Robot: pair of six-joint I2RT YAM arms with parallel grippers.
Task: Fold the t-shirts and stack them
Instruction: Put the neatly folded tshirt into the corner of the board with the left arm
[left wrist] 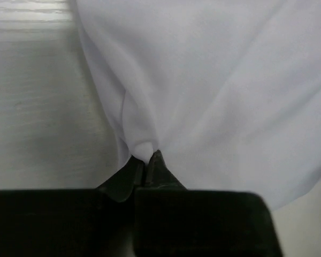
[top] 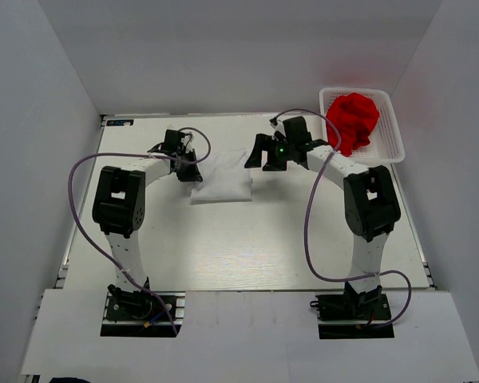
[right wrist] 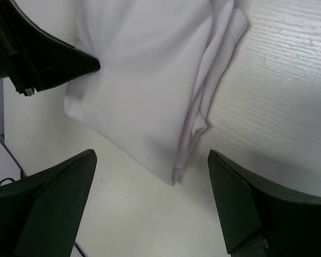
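So, the white shirt [top: 221, 177] looks folded down to a tidy rectangle, lying mid-table toward the far side. The left gripper [left wrist: 148, 162] is pinched tight on a tuck of cloth at its left edge. The right gripper [right wrist: 151, 160] hangs over its right edge, jaws spread wide, holding nothing. The red shirt [top: 356, 120] sits crumpled in the basket [top: 389, 152] at the far right, right beside the right arm. I'd call it roughly half done: the red one needs folding, then stacking.
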